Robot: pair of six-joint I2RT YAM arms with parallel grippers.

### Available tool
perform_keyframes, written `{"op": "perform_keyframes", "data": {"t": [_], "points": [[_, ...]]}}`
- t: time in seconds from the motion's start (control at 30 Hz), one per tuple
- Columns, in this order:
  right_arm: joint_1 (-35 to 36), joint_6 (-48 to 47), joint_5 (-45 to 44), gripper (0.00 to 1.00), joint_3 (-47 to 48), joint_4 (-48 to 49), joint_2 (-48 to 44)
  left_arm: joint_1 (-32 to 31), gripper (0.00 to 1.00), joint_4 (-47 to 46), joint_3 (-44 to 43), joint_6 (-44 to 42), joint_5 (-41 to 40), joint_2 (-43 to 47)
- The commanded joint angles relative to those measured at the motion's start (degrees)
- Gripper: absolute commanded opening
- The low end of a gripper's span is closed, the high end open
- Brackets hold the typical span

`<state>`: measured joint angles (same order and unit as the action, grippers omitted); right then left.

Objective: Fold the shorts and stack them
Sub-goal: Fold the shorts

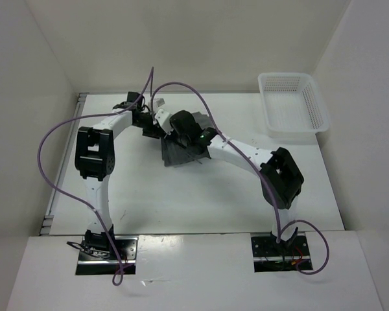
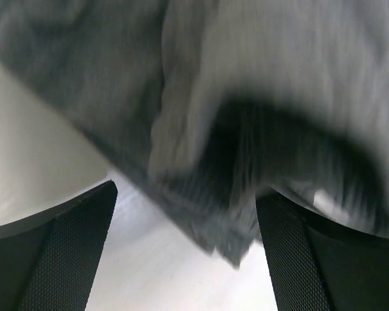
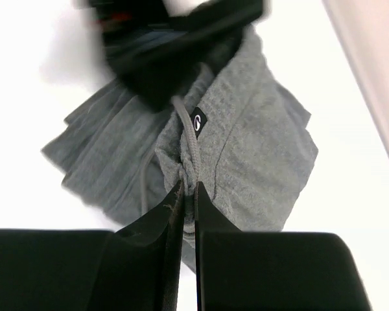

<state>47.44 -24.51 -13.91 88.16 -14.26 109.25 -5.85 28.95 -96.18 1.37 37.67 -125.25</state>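
Note:
The grey shorts (image 1: 179, 154) lie crumpled at the middle of the white table, partly lifted. My right gripper (image 1: 181, 135) is shut on them; in the right wrist view its jaws (image 3: 188, 189) pinch a bunch of fabric together with the drawstring (image 3: 189, 139), near a small black label (image 3: 198, 122). My left gripper (image 1: 155, 123) is just left of it, open. In the left wrist view the shorts (image 2: 259, 84) hang blurred over the wide-spread fingers (image 2: 78, 246), and a fabric corner (image 2: 236, 243) dips between them without being gripped.
A white mesh basket (image 1: 292, 103) stands at the back right of the table. White walls close in the back and sides. The left arm shows as a dark blur (image 3: 168, 39) at the top of the right wrist view.

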Motion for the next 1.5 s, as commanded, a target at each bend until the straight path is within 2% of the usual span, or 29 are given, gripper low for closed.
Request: {"op": "perform_keyframes", "data": {"t": [0.0,0.07,0.2,0.3,0.5,0.6,0.63,0.67,0.77,0.9,1.0,1.07,1.17,1.23,1.33,1.47], "points": [[2.22,-0.45,5.12,0.00,-2.11,-4.28,-1.76,-1.54,0.94,0.32,-5.67,-1.37,-3.46,-2.88],[2.83,0.07,7.04,0.00,-3.86,-4.81,-2.29,-1.54,0.91,0.93,-6.82,-1.37,-7.86,-3.94],[4.06,0.08,9.95,0.00,-5.98,-5.34,-2.29,-1.54,0.85,0.93,-6.83,-1.37,-9.19,-4.48],[4.68,1.30,11.36,0.00,-5.98,-3.85,-1.59,-1.54,0.74,0.41,-6.83,-1.37,-9.19,-5.52],[5.21,3.42,10.40,0.00,-2.21,-1.12,5.96,-1.54,0.73,0.41,-7.35,-1.37,-9.19,-6.06],[5.21,3.95,9.69,0.10,0.87,-0.42,8.52,-1.54,0.73,0.41,-7.35,-1.37,-9.19,-6.06],[5.21,3.95,9.69,0.19,1.66,-0.42,9.13,-1.54,0.74,0.41,-7.35,-1.37,-8.67,-5.54],[5.21,4.47,9.69,0.32,2.97,-0.42,9.14,-1.54,0.74,0.41,-7.35,-1.37,-8.67,-5.53],[5.21,4.47,9.17,0.45,4.73,-0.94,7.40,-1.54,0.81,0.41,-7.35,-1.37,-8.67,-5.00],[5.21,6.39,9.69,0.52,6.06,-3.57,2.03,-1.54,0.86,1.02,-7.88,-1.37,-9.72,-3.25],[5.21,6.93,10.31,0.52,6.94,-5.86,-3.59,-1.54,0.89,2.33,-8.40,-1.37,-10.33,-0.97],[5.21,7.55,9.61,0.52,3.87,-6.48,-8.85,-1.54,0.92,3.65,-8.41,-1.37,-10.95,1.05],[0.91,11.93,10.13,0.52,-1.05,-7.26,-13.96,0.04,0.95,4.71,-7.88,-1.37,-11.57,4.03],[-5.49,16.92,10.13,0.52,-3.08,-9.11,-14.50,1.80,0.95,5.32,-7.88,-1.37,-12.45,5.28],[-13.92,21.51,12.32,0.52,-4.49,-9.64,-13.89,3.47,0.95,6.64,-7.88,-1.37,-12.97,6.86],[-18.25,23.55,14.70,0.52,-5.80,-10.17,-10.21,3.47,0.95,6.65,-10.25,-1.37,-9.90,8.53]]}}
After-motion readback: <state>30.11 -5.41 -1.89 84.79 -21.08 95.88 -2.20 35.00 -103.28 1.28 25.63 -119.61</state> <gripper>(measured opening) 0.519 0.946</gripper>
